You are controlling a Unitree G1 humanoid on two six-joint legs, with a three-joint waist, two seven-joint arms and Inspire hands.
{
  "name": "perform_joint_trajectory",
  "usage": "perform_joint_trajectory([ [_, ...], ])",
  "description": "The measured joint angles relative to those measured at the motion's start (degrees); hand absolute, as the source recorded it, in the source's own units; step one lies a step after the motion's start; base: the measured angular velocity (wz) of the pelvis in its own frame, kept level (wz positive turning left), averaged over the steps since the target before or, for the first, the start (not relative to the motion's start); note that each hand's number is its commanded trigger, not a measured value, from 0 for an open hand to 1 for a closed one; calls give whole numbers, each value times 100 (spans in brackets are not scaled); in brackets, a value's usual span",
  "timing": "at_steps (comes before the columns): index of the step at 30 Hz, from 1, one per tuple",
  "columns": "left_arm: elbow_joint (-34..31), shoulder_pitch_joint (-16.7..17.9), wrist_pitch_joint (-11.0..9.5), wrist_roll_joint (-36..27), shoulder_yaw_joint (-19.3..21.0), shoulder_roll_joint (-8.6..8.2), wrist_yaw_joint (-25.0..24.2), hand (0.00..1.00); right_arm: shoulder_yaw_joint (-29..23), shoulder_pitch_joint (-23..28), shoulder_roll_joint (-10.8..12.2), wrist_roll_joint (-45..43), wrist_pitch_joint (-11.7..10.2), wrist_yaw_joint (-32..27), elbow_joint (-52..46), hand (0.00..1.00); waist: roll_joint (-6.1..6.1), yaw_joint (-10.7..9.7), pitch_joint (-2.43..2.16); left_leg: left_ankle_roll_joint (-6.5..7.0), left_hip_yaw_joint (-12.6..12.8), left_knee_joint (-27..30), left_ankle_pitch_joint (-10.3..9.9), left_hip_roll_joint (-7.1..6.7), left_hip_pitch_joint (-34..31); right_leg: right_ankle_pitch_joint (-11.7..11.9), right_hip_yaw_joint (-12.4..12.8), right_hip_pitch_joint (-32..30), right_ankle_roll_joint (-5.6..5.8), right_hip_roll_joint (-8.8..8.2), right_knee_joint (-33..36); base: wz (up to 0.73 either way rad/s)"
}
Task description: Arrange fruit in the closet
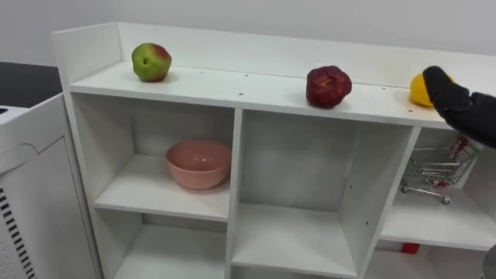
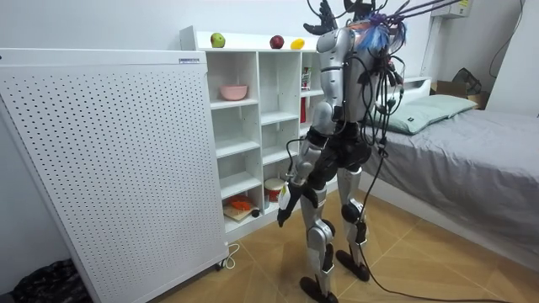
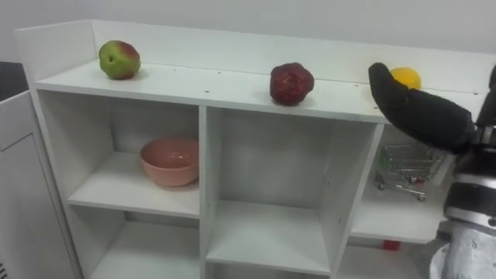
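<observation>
Yellow fruit (image 1: 417,91) sits at the right end of the white shelf unit's (image 1: 232,87) top board. My right hand (image 1: 465,108) is raised just beside it on its right and overlaps it, open with the thumb spread wide from the fingers; can't tell if they touch. Dark red fruit (image 1: 328,86) mid-top, green-red apple (image 1: 151,62) far left. Pink bowl (image 1: 198,163) in upper left compartment, small wire cart (image 1: 438,167) in right one. Left hand (image 2: 285,209) hangs low by my thigh, state unclear.
</observation>
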Motion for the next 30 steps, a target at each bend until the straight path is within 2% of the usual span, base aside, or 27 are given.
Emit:
perform_joint_trajectory([
  [2,-55,2,-13,5,-1,0,-2,0,0,-69,-106,294,-1,104,0,0,-31,41,2,0,-9,-1,0,2,4,0,-63,9,0,-2,0,2],
  [4,-76,35,-47,25,6,9,-10,0,-3,-112,-197,577,0,288,46,0,-111,41,25,0,-65,-1,0,2,-14,0,-129,29,0,-3,-4,11],
  [7,-79,31,-60,23,30,42,-18,0,-6,-118,-259,909,1,558,140,0,-211,59,22,0,-93,25,0,2,-72,1,-160,-1,-1,-5,-4,6],
  [10,-80,21,-62,30,46,71,-20,0,0,-153,-286,967,7,720,311,0,-247,78,36,0,-94,46,0,2,-88,5,-161,-15,-6,-7,10,0],
  [14,-105,41,-52,144,169,83,-27,0,-7,-315,-355,966,190,1034,731,0,-287,81,35,0,-115,66,0,1,-98,8,-187,7,-9,-13,13,3],
  [17,-192,82,28,143,169,90,-49,0,-6,-546,-416,969,299,1207,1009,0,-293,46,33,0,-143,89,0,-4,-131,8,-230,-3,-10,-19,1,5],
  [18,-224,89,64,143,170,92,-90,0,-6,-695,-472,969,377,1277,1169,0,-314,38,17,0,-149,97,0,-4,-134,9,-235,-3,-11,-19,1,3],
  [21,-274,84,68,151,215,102,-134,0,-6,-922,-611,970,455,1375,1482,0,-294,46,29,0,-182,100,0,-6,-132,10,-273,14,-12,-21,3,5],
  [22,-275,77,69,148,233,102,-134,0,-6,-978,-616,970,499,1396,1530,0,-306,42,15,0,-188,101,0,-5,-137,10,-283,10,-12,-20,5,3],
  [27,-274,74,129,143,239,102,-131,0,17,-1145,-625,975,519,1604,1794,0,-227,55,38,0,-215,103,0,-8,-115,14,-414,86,-11,-35,7,1],
  [30,-272,76,172,134,244,102,-131,0,91,-1310,-703,1115,614,1775,2135,0,-179,73,18,0,-221,111,0,-8,-123,14,-428,81,-11,-36,14,1],
])
